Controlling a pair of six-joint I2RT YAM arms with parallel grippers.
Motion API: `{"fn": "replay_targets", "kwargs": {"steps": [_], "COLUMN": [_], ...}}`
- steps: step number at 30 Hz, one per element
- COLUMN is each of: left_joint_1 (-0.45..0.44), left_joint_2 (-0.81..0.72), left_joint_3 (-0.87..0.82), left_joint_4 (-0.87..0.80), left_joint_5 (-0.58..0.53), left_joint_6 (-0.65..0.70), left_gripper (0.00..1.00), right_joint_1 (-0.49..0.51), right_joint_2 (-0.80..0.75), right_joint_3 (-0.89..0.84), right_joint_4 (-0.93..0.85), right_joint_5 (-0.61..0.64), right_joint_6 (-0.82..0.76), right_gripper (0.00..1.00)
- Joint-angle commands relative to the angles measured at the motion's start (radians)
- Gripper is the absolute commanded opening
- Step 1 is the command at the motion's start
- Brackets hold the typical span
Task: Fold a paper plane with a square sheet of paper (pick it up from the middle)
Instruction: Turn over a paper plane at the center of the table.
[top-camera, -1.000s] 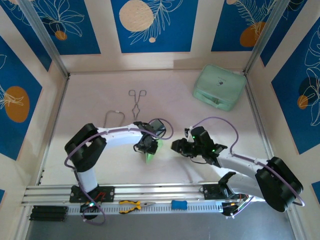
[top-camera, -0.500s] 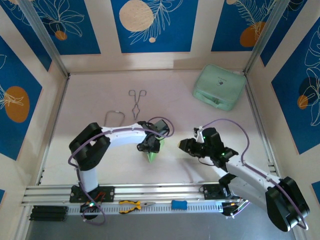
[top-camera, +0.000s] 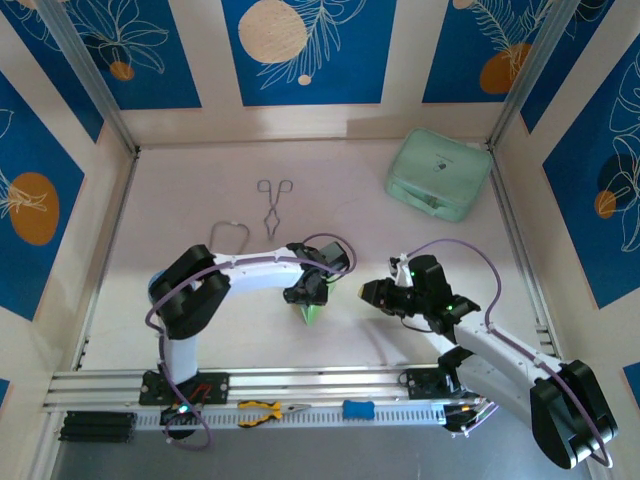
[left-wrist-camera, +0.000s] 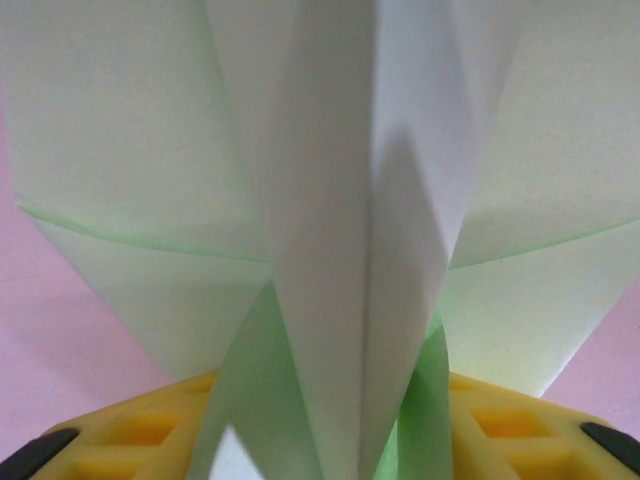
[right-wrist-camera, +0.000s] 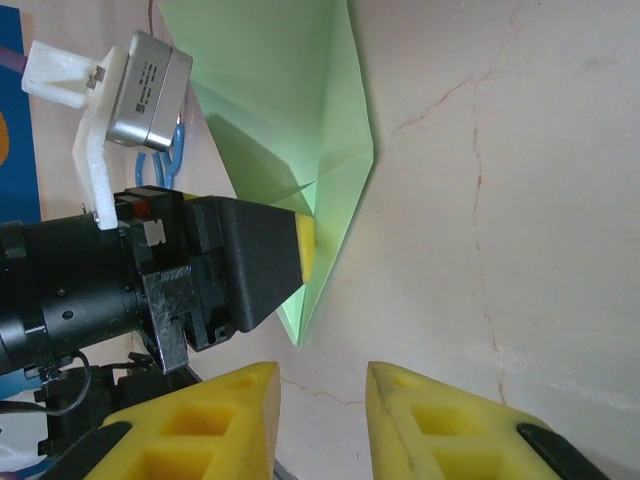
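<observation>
Left claw (top-camera: 308, 300), yellow-padded: opening astride the centre ridge of the slim, pointed light-green paper plane (top-camera: 312, 316), which lies on the middle of the pale pink counter (top-camera: 200, 180) with the pointed end toward the near edge. Hovering just beside it with the right claw (top-camera: 368, 292), pads a little spread and gripping nothing, facing the folded flank. Judging the hazards: opening around thin creased paper, so possibly letting the wings splay; closing the right claw off-centre on the nose, so possibly crumpling or tearing a fold; working claw against claw at such close quarters, so possibly knocking the plane askew. Leaving well apart, toward the back, the bulky mint-green case with rounded corners (top-camera: 438, 175), the metal tongs (top-camera: 274, 205) and a thin wire loop (top-camera: 229, 235). Finding nothing of these in the way; only contending with the left claw's own black finger covering part of the ridge on the right's side.
</observation>
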Motion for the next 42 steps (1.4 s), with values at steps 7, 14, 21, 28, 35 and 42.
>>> {"fn": "replay_targets", "kwargs": {"steps": [7, 14, 21, 28, 35, 42], "left_joint_1": [-0.012, -0.013, -0.013, -0.013, -0.013, 0.04], "left_joint_2": [0.011, -0.012, -0.067, -0.103, -0.201, -0.473], "left_joint_3": [0.005, 0.018, 0.029, 0.033, 0.005, -0.099], "left_joint_4": [-0.033, -0.035, -0.048, -0.066, -0.084, -0.02], "left_joint_5": [-0.023, -0.024, -0.037, -0.05, -0.086, -0.313], "left_joint_6": [-0.058, -0.081, -0.091, -0.092, -0.098, 0.098], "left_gripper": [0.5, 0.5, 0.53, 0.54, 0.54, 0.66], "right_joint_1": [-0.012, -0.015, -0.03, -0.039, -0.073, -0.117], "right_joint_2": [-0.004, -0.034, -0.072, -0.132, -0.148, -0.156], "right_joint_3": [0.002, 0.016, 0.003, -0.01, 0.055, 0.249], "right_joint_4": [-0.045, -0.082, -0.095, -0.129, -0.238, -0.482], "right_joint_5": [-0.035, -0.037, -0.039, -0.022, 0.008, 0.334], "right_joint_6": [-0.023, -0.026, -0.019, -0.009, -0.076, -0.189], "right_gripper": [0.3, 0.31, 0.33, 0.35, 0.36, 0.53]}}
